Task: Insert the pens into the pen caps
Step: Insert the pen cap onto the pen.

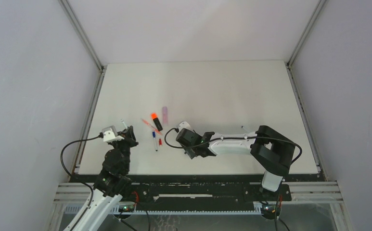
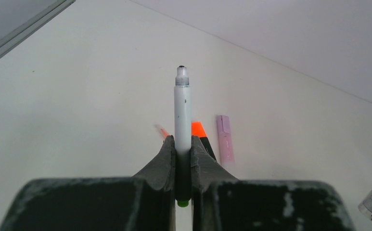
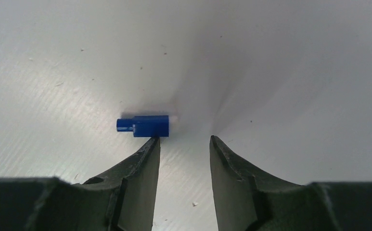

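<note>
Lower left of the overhead view: a pale pen (image 2: 183, 110) is clamped near its tail end in the left gripper (image 2: 183, 144), tip pointing away. Just left of centre on the table (image 1: 232, 86), a black orange-tipped highlighter (image 1: 156, 120), a lilac highlighter (image 1: 165, 114), a red pen (image 1: 149, 124) and a blue pen (image 1: 154, 139) are laid close together. Right of them, the right gripper (image 3: 184, 142) is held low, fingers parted and nothing between them. A dark blue cap (image 3: 145, 126) is seen just beyond one fingertip, outside the gap. A closure from here would likely miss or flick the cap, which could roll. The pale pen's long overhang could let it pivot under insertion pressure.
</note>
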Robot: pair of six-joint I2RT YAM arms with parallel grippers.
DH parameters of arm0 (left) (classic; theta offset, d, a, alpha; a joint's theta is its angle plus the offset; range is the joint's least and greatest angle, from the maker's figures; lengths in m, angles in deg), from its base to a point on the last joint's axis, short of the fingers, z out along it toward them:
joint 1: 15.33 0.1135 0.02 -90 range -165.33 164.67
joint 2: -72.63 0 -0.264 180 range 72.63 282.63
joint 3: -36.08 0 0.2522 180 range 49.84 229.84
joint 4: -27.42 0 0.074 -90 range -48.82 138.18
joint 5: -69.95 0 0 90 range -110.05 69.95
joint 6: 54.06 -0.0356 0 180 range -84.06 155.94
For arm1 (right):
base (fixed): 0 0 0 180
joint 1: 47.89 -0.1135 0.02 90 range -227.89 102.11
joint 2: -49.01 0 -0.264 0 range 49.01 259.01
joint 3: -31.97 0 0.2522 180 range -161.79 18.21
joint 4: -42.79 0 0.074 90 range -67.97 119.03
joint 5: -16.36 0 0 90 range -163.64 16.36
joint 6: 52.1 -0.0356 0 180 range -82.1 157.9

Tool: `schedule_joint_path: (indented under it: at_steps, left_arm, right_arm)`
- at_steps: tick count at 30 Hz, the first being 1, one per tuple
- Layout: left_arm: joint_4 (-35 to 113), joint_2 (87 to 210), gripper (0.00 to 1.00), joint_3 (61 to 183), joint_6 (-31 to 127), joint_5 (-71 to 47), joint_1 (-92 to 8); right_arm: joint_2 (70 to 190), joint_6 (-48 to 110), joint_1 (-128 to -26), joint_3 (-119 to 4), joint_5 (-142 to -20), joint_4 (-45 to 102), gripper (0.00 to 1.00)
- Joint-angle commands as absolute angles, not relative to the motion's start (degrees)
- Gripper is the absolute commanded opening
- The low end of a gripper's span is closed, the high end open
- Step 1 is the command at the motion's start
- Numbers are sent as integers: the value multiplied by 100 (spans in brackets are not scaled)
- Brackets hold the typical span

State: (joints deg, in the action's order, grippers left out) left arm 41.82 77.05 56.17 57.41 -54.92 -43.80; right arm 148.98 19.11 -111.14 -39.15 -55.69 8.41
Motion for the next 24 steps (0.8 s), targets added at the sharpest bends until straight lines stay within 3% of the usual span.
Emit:
schedule_joint_path:
  at_steps: [1, 24]
  left_arm:
    - [4047, 7676, 0, 5503, 5800, -5550, -4346]
    - [4148, 7518, 0, 5513, 5791, -5590, -4346]
  right_arm:
    - [14848, 1900, -10997, -3848, -5464, 897, 41]
    - [14948, 1702, -10727, -4240, -5703, 1270, 41]
